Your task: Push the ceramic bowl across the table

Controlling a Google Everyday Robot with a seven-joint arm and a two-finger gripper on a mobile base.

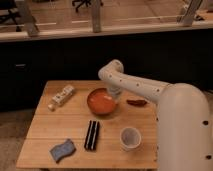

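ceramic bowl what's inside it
The ceramic bowl shows only its bare orange-red inside, no contents. The gripper sits at its far right rim, hiding that edge.

no words to read, no numbers, no signs, any print on the small pale bottle (pixel 62 96) lying on the table (pixel 45 135) too small to tell

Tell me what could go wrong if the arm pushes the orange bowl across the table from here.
1. The shut gripper is at the ceramic bowl's far right rim. A push to the left could drive the bowl into the bottle lying near the table edge.
2. A push toward the front could hit the black bar.
3. Contact high on the rim might tilt the shallow bowl, or the gripper could slip over it.
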